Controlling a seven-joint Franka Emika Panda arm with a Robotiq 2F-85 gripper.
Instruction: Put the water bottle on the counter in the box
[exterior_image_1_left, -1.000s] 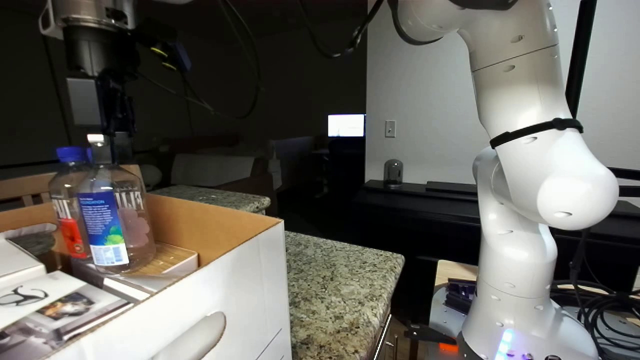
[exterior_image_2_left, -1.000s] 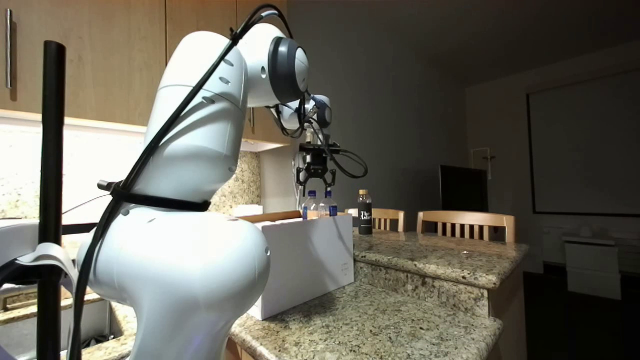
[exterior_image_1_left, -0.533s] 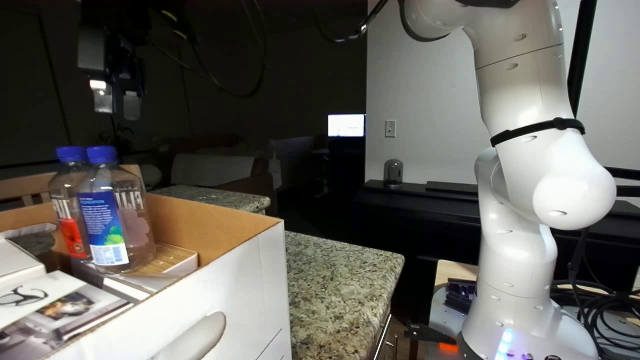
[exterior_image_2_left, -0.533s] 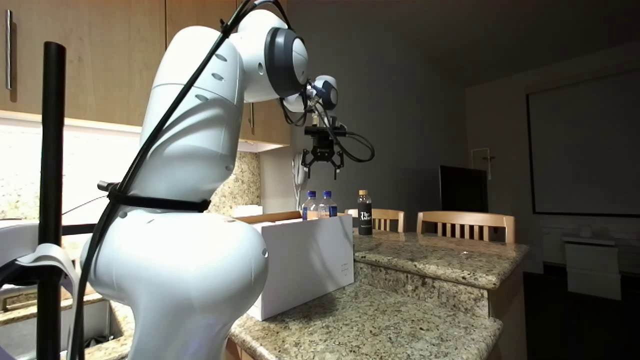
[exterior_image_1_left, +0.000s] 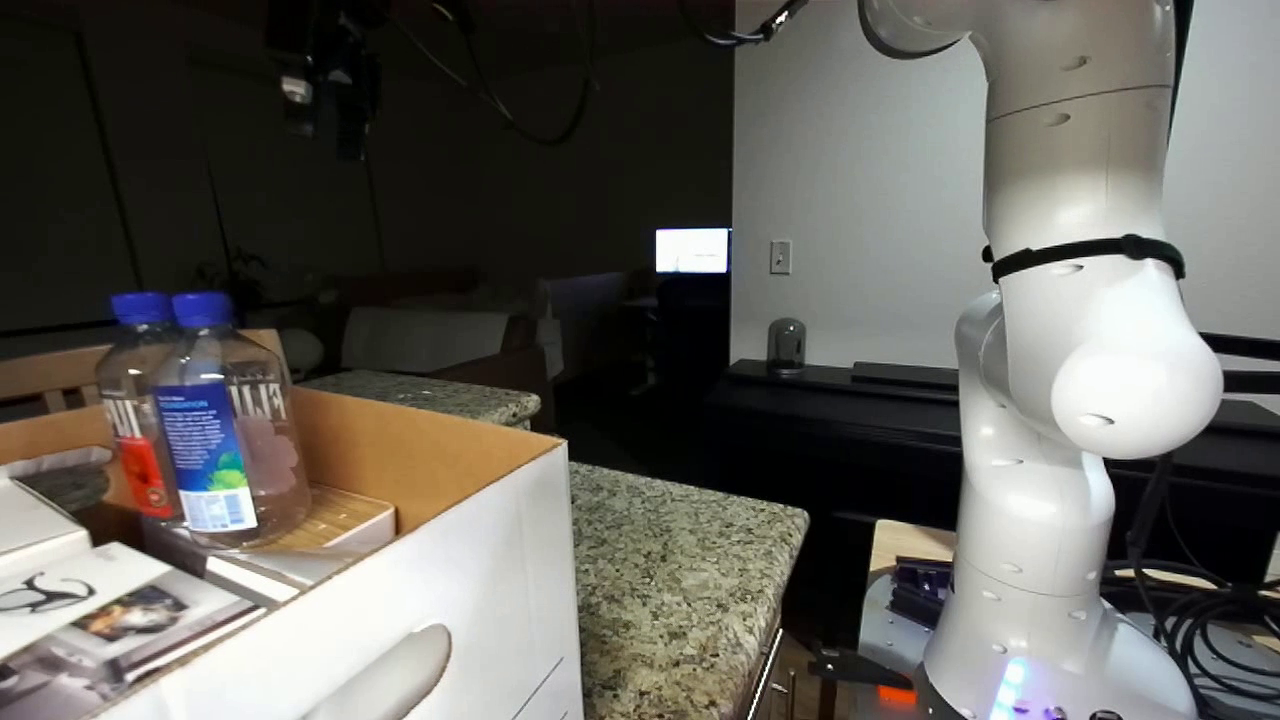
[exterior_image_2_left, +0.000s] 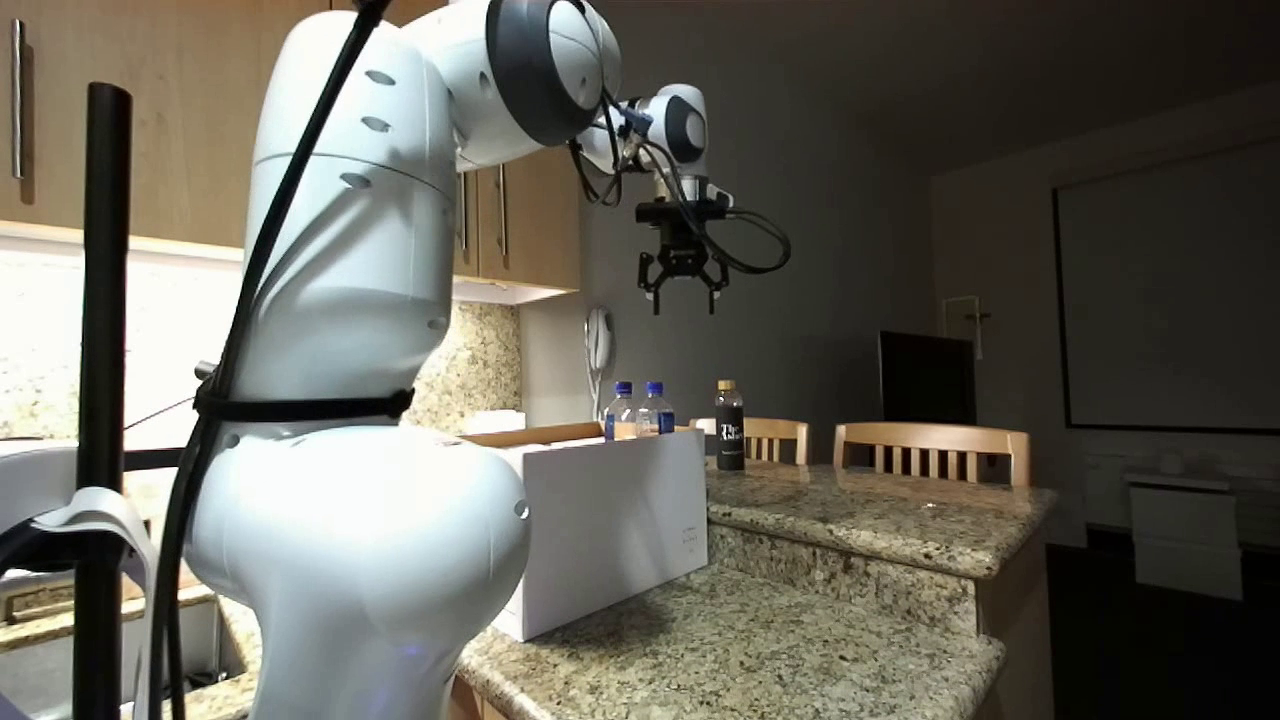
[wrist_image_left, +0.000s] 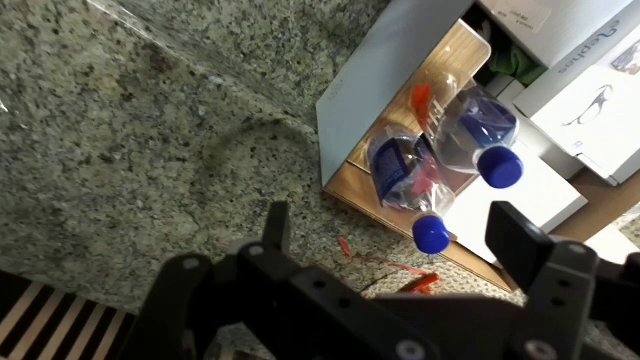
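Observation:
The water bottle (exterior_image_1_left: 205, 455), clear with a blue cap and a blue-and-white label, stands upright inside the white box (exterior_image_1_left: 490, 590). In the wrist view the bottle (wrist_image_left: 390, 167) is near the box wall (wrist_image_left: 372, 95). My gripper (exterior_image_2_left: 684, 305) is open and empty, well above the box in an exterior view; it also shows dimly in an exterior view (exterior_image_1_left: 325, 125). In the wrist view its fingers (wrist_image_left: 389, 212) are wide apart, with the bottle's cap seen between them but not touched. The speckled counter (exterior_image_2_left: 770, 650) lies under the box (exterior_image_2_left: 620, 520).
A second blue-capped bottle with orange-red (exterior_image_1_left: 135, 400) stands right beside the water bottle, also in the box. White cartons (wrist_image_left: 590, 100) lie in the box. A dark bottle (exterior_image_2_left: 730, 430) stands on the raised counter ledge (exterior_image_2_left: 880, 500). Wooden chairs (exterior_image_2_left: 930, 435) are behind.
My gripper was low at the bottle caps a second ago. It has risen up and to the right in both exterior views. The bottles stay standing in the box, unmoved.

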